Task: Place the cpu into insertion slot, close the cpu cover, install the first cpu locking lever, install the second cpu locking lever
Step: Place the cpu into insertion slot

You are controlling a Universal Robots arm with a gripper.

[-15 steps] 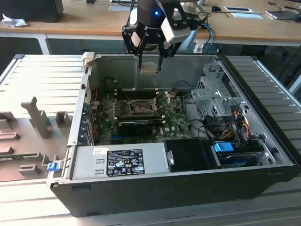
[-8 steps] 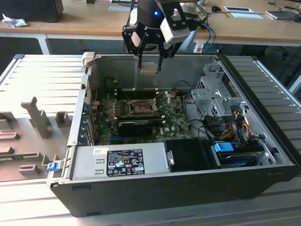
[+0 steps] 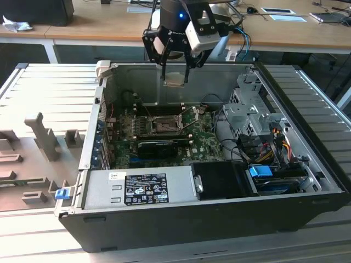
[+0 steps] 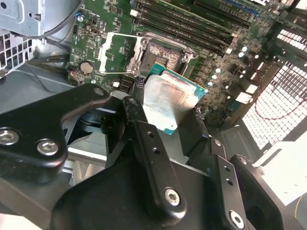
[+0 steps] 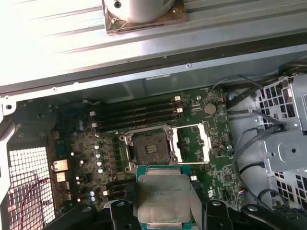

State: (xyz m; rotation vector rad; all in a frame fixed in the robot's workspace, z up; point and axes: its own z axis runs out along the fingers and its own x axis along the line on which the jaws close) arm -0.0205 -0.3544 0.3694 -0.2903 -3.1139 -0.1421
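Observation:
My gripper [image 3: 175, 75] hangs above the open computer case, shut on the cpu [image 3: 174, 81], a thin square chip with a pale metal face. In both wrist views the cpu [image 4: 168, 98] [image 5: 163, 196] sits between the black fingers [image 4: 144, 139], its green edge showing. The insertion slot [image 3: 164, 126] [image 5: 148, 147] [image 4: 163, 55] lies below on the green board, its dark centre bare. The cpu cover [image 5: 194, 142] [image 4: 115, 52] is swung open and rests beside the slot. The cpu is well above the slot and touches nothing else.
A long black card [image 3: 159, 145] lies across the board just in front of the slot. Memory slots [image 5: 134, 115] run behind it. A power supply [image 3: 140, 186], a metal drive cage [image 3: 252, 112] and cables [image 3: 277, 142] crowd the case. Grey fixtures [image 3: 41, 137] stand outside on the exterior view's left.

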